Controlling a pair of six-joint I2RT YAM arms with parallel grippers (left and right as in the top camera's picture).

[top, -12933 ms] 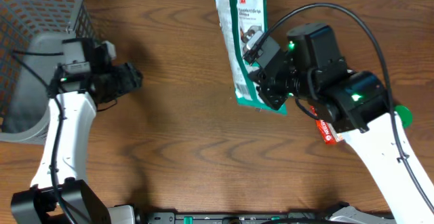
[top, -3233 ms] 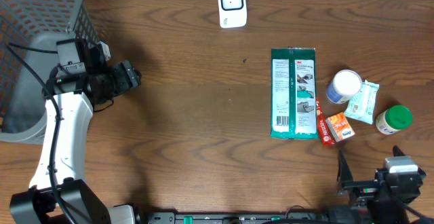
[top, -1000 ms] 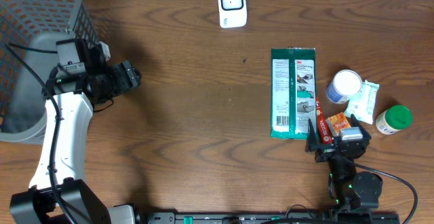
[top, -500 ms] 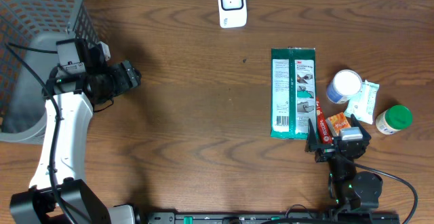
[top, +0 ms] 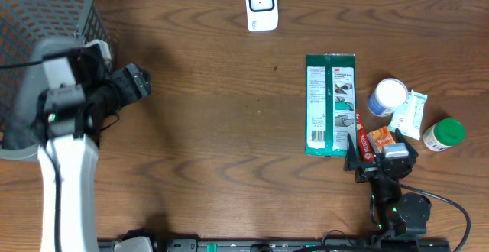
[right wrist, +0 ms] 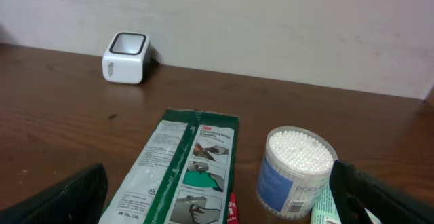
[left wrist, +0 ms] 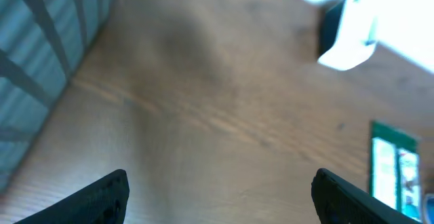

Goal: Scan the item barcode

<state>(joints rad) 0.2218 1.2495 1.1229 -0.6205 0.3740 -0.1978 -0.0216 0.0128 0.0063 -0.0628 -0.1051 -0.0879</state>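
Overhead, we see the white scanner [top: 261, 6] standing at the far edge of the table [top: 214, 153], with bare wood to its left, to its right and in front of it. The green packet [top: 330, 105] lies flat right of centre, its long side running from the far edge toward the near one, well apart from the scanner. To its right the other items crowd together: a cotton-bud tub [top: 388, 97] just beside the packet, a white sachet [top: 409, 113] against the tub, a green-capped jar [top: 445, 134] nearest the right edge, and a small orange box [top: 380, 140] at the packet's near right corner. Room is tight in that cluster.

Our right gripper [top: 380, 154] is raised above the table near the table's near edge, just behind the orange box, its fingers spread wide and holding nothing; it does not touch the box. From the right wrist the packet and tub lie straight ahead.

Our left gripper [top: 131, 82] hangs just beside the grey basket [top: 46, 23] at the left edge, fingers wide apart and empty. Between it and the packet stretches a broad run of open wood
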